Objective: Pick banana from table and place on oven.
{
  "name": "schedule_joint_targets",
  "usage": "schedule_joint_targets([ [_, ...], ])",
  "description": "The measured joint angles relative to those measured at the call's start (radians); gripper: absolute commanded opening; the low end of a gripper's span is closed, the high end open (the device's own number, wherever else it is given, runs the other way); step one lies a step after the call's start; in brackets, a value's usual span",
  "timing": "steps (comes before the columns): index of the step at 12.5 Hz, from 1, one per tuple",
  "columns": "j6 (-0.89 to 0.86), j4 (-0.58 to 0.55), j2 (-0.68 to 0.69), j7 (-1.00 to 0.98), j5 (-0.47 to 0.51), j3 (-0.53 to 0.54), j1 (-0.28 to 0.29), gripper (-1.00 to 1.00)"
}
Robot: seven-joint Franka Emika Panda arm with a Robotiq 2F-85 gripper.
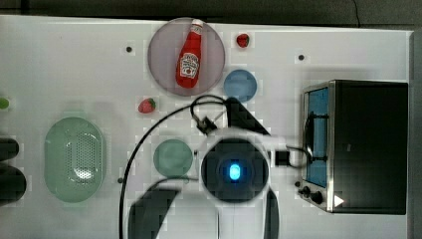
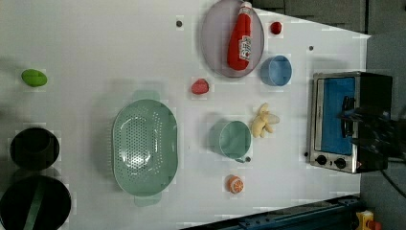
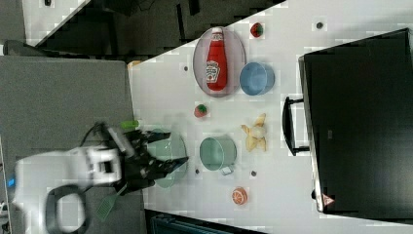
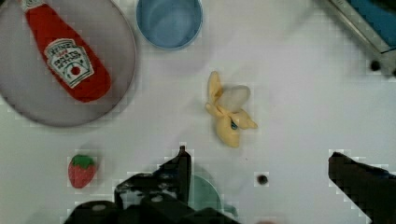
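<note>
The banana, pale yellow and half peeled, lies on the white table between the blue bowl and the green cup. It also shows in the left view as the banana and in the right view as the banana. My gripper hangs open above the table, short of the fruit, with nothing between its black fingers. In the top view my arm's wrist covers that spot. The oven stands at the top view's right, its door shut and its black top bare.
A ketchup bottle lies on a grey plate. A green colander sits at the top view's left. Strawberries, an orange slice, a lime and black bowls are scattered around.
</note>
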Motion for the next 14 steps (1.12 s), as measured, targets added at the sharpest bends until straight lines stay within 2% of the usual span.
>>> schedule_joint_targets([
  [4,0.238,-0.1,0.176,0.0,0.007,-0.011,0.0,1.0],
  [9,0.374,-0.105,0.356,0.001,-0.016,0.0,-0.017,1.0],
  [14,0.537,-0.129,0.546,0.002,0.014,0.009,-0.011,1.0],
])
